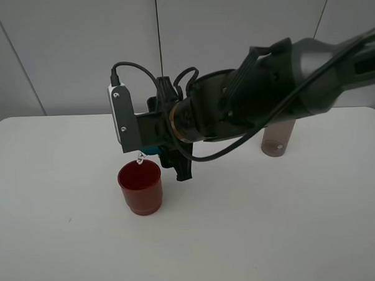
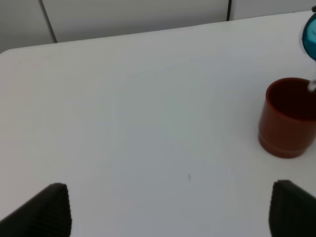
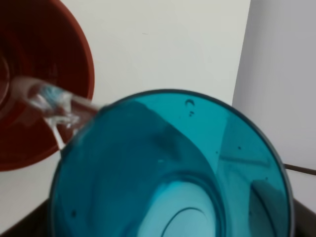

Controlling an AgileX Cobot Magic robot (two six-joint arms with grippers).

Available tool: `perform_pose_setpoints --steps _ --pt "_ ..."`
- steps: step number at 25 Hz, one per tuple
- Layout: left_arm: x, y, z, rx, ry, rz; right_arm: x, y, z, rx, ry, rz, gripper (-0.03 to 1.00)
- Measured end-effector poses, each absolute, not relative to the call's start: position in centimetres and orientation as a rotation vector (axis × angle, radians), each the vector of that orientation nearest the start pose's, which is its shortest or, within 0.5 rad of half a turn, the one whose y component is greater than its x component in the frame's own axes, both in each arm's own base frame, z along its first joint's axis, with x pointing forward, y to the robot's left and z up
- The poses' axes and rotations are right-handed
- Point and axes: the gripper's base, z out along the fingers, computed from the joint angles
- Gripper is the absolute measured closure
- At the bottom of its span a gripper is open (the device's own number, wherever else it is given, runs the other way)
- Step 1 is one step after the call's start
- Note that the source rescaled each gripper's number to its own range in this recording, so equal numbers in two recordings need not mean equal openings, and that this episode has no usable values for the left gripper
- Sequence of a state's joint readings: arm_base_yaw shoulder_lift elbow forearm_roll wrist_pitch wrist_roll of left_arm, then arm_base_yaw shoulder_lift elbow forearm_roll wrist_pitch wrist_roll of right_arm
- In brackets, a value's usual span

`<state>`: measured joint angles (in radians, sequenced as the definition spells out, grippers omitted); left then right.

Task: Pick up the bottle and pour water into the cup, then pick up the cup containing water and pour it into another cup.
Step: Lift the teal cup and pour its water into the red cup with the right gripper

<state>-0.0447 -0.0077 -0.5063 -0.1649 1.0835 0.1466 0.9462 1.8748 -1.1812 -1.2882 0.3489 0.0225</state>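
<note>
A white table point(image 1: 55, 246) seen from above, with 3 vessels on or over it. The left gripper point(image 2: 170, 217) shows only in its own wrist camera: its 2 dark fingers are spread wide over bare table, nothing between them. Left of centre the red cup point(image 1: 140, 187) stands upright on the table. Just above its far rim, the right gripper point(image 1: 160, 151) pinches the teal cup point(image 1: 150, 150), tipped steeply with its mouth toward the red cup. A thin stream of water point(image 1: 140, 158) falls from the teal lip into the red cup (clearest from the right wrist camera). The arm reaches in from the right. Behind it, far right, the bottle point(image 1: 278, 139) stands upright, its top hidden by the arm.
</note>
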Motion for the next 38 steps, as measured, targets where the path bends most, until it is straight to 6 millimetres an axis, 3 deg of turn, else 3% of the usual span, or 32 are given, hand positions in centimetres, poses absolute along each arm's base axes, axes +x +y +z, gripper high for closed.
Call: perform_pose_setpoints --steps 38 --pt "-0.9 -1.28 27.8 0.206 2.034 -0.134 26.5 31.44 20.71 -2.035 0.909 -0.71 0.87"
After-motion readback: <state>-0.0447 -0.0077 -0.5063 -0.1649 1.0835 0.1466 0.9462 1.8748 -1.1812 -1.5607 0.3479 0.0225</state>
